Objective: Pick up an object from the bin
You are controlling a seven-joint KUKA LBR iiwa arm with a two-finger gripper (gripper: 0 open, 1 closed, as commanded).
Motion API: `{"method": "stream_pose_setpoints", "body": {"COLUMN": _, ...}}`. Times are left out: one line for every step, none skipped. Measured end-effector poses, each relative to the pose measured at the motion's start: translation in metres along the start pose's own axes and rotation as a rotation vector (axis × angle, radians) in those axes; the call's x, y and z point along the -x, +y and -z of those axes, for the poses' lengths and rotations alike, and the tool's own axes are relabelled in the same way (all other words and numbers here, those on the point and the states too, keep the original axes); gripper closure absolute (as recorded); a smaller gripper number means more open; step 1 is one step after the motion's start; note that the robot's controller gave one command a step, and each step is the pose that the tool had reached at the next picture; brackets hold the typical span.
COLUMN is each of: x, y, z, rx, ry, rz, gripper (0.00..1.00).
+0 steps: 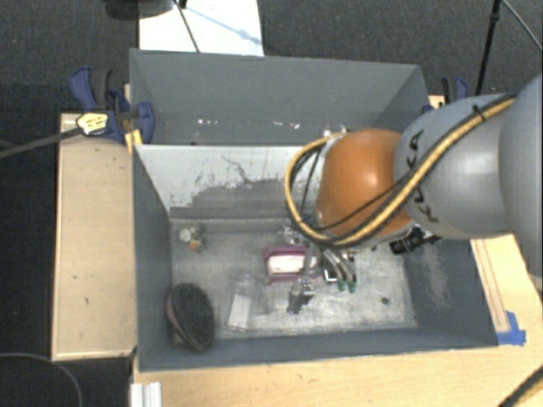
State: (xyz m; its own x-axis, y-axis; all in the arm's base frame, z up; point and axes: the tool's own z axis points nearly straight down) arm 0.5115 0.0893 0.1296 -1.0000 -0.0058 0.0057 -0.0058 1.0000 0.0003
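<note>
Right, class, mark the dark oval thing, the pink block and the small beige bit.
Dark oval thing (190, 314): camera view, its middle.
Pink block (285, 264): camera view, pale top face.
Small beige bit (192, 237): camera view, its middle.

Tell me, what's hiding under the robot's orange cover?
Just below the orange cover, a small pink-and-white thing pokes out on the bin floor. Whatever lies farther under the cover is hidden.
</note>
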Motion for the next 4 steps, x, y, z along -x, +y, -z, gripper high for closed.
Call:
{"method": "stream_pose_setpoints", "body": {"x": 0.024, "y": -0.014, "z": -0.061, "rx": 0.0, "ry": -0.005, "rz": -0.046, "gripper": 0.0}}
{"method": "stream_pose_setpoints", "body": {"x": 0.024, "y": -0.012, "z": -0.057, "rx": 0.002, "ry": -0.01, "rz": -0.049, "gripper": 1.0}}
{"method": "stream_pose_setpoints", "body": {"x": 0.044, "y": -0.057, "z": 0.06, "rx": -0.002, "ry": -0.013, "rz": 0.243, "gripper": 1.0}}
{"method": "stream_pose_setpoints", "body": {"x": 0.042, "y": -0.059, "z": 0.087, "rx": -0.001, "ry": -0.011, "rz": 0.251, "gripper": 1.0}}
